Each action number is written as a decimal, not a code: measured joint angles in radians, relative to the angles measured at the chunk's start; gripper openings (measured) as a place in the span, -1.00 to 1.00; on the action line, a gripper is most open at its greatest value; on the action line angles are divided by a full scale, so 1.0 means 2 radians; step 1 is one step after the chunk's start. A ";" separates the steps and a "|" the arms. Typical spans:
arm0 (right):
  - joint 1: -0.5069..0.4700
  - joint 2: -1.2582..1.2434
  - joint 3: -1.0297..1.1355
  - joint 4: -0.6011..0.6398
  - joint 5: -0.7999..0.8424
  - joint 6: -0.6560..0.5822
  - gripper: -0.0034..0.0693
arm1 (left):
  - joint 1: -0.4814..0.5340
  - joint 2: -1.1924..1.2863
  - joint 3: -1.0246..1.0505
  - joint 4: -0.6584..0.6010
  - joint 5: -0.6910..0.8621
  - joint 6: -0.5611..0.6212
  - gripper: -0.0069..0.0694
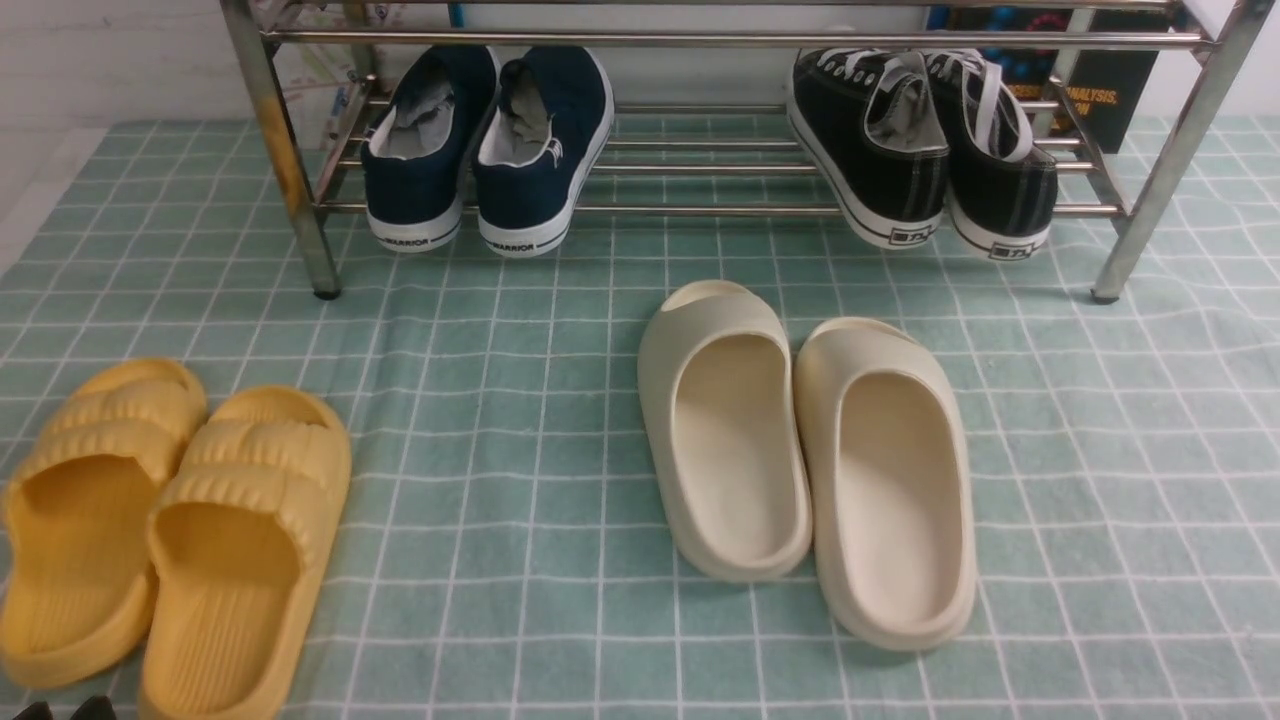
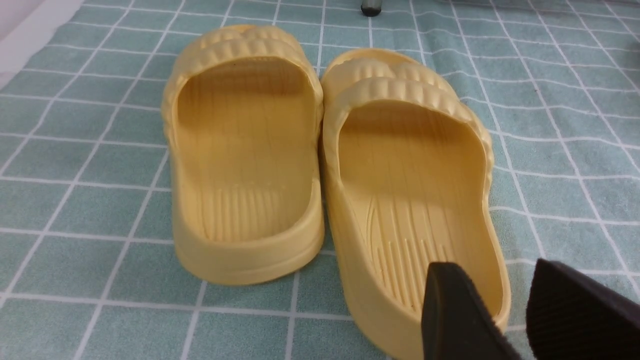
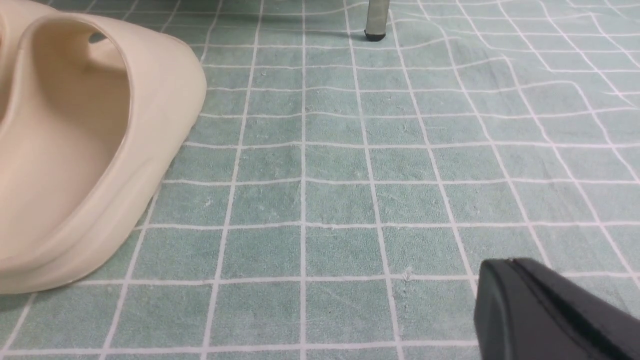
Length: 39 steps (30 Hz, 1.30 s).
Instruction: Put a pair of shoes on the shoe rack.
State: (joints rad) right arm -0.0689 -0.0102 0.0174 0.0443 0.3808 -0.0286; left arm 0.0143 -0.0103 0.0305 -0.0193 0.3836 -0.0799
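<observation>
The pair of shoes, two black canvas sneakers (image 1: 885, 150) (image 1: 1000, 165) with white laces, rests side by side on the right end of the lower shelf of the shoe rack (image 1: 700, 40), heels toward me. My left gripper (image 2: 492, 272) is open, its fingers hovering short of the yellow slippers. In the front view its tips (image 1: 62, 710) barely show at the near left edge. My right gripper (image 3: 510, 267) is shut and empty, low over the cloth, and is out of the front view.
Navy slip-on shoes (image 1: 490, 140) sit on the rack's left end. A yellow slipper pair (image 1: 170, 530) lies near left, a cream slipper pair (image 1: 800, 450) in the middle; one cream slipper (image 3: 75, 150) shows beside my right gripper. A green checked cloth (image 1: 500, 400) covers the surface. A rack leg (image 3: 376, 20) stands ahead.
</observation>
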 joint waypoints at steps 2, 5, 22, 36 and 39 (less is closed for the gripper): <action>0.000 0.000 0.000 0.000 0.000 0.000 -0.88 | 0.000 0.000 0.000 0.000 0.000 0.000 -0.19; 0.000 0.000 0.000 0.000 0.000 0.000 -0.87 | 0.000 0.000 0.000 0.000 0.000 0.000 -0.19; 0.000 0.000 0.000 0.000 0.000 0.000 -0.85 | 0.000 0.000 0.000 0.000 0.000 0.000 -0.19; 0.000 0.000 0.000 0.000 0.000 0.000 -0.83 | 0.000 0.000 0.000 0.000 0.000 0.000 -0.19; 0.000 0.000 0.000 0.000 0.000 0.000 -0.82 | 0.000 0.000 0.000 0.000 0.000 0.000 -0.19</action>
State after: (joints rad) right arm -0.0689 -0.0102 0.0170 0.0443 0.3816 -0.0286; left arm 0.0143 -0.0103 0.0305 -0.0193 0.3836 -0.0799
